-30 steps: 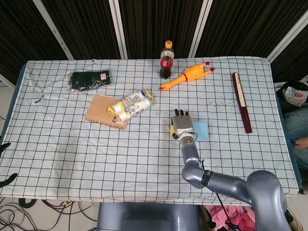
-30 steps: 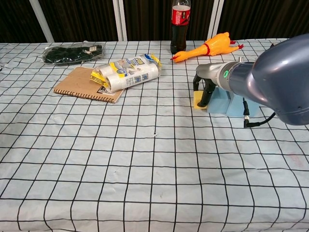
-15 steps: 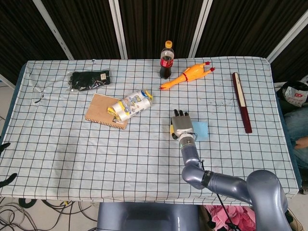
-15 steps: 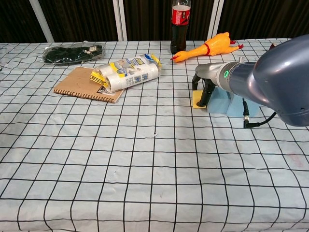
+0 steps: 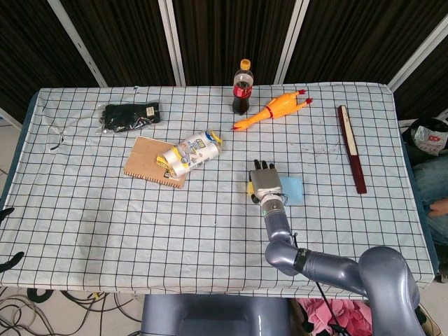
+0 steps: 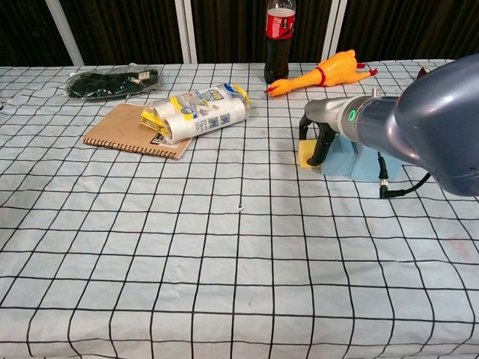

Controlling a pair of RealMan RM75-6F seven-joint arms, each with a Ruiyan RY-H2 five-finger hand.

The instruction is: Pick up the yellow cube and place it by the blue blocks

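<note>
The yellow cube (image 6: 305,154) sits low at the table, right against the left side of the light blue blocks (image 6: 353,158). My right hand (image 6: 320,133) reaches down over it, and its dark fingers (image 6: 317,148) close around the cube. From the head view, only a yellow sliver of the cube (image 5: 250,190) shows left of the right hand (image 5: 265,182), with the blue blocks (image 5: 293,189) just to its right. The hand hides most of the cube. My left hand shows only its dark fingertips, at the far left edge of the head view.
A brown notebook (image 5: 152,161) with a wrapped roll pack (image 5: 189,154) lies at centre left. A cola bottle (image 5: 242,87) and a rubber chicken (image 5: 274,110) stand at the back. A dark red bar (image 5: 352,148) lies at the right and a black pouch (image 5: 130,116) at the back left.
</note>
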